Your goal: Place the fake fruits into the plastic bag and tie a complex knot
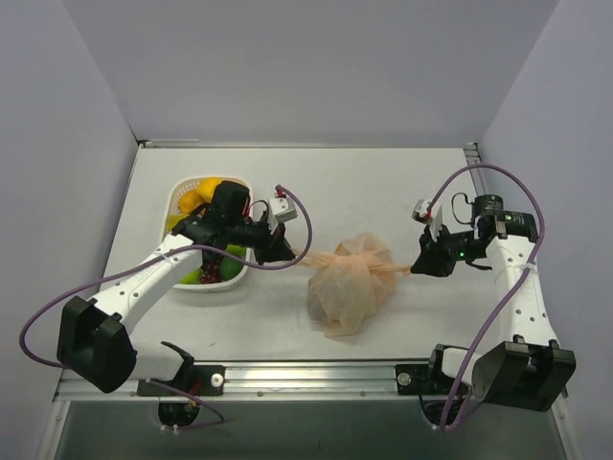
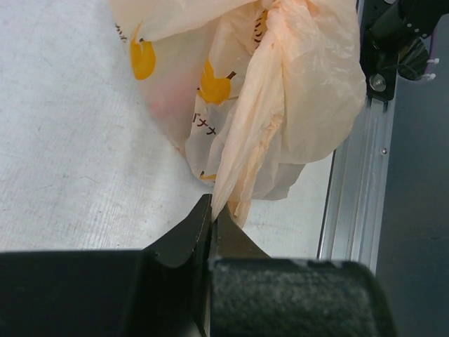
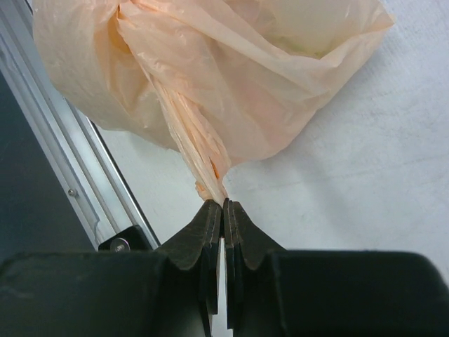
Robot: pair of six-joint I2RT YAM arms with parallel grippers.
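Note:
The pale orange plastic bag (image 1: pixel 350 285) lies mid-table, bunched at its top, with a twisted handle stretched out to each side. My left gripper (image 1: pixel 285 255) is shut on the bag's left handle (image 2: pixel 242 151), pinched right at the fingertips. On the opposite side my right gripper (image 1: pixel 416 268) is shut on the other handle (image 3: pixel 200 151). Both strands look taut. Orange printed marks (image 2: pixel 142 59) show on the bag (image 2: pixel 309 84). Fake fruits (image 1: pixel 196 200), yellow, orange and green, sit in the white basket (image 1: pixel 182 192) under my left arm. What is inside the bag (image 3: pixel 231 63) is hidden.
A metal rail (image 1: pixel 316 374) runs along the table's near edge, close to the bag's bottom. Grey walls enclose the table on the left, back and right. The right arm's base (image 2: pixel 400 35) shows beyond the bag in the left wrist view.

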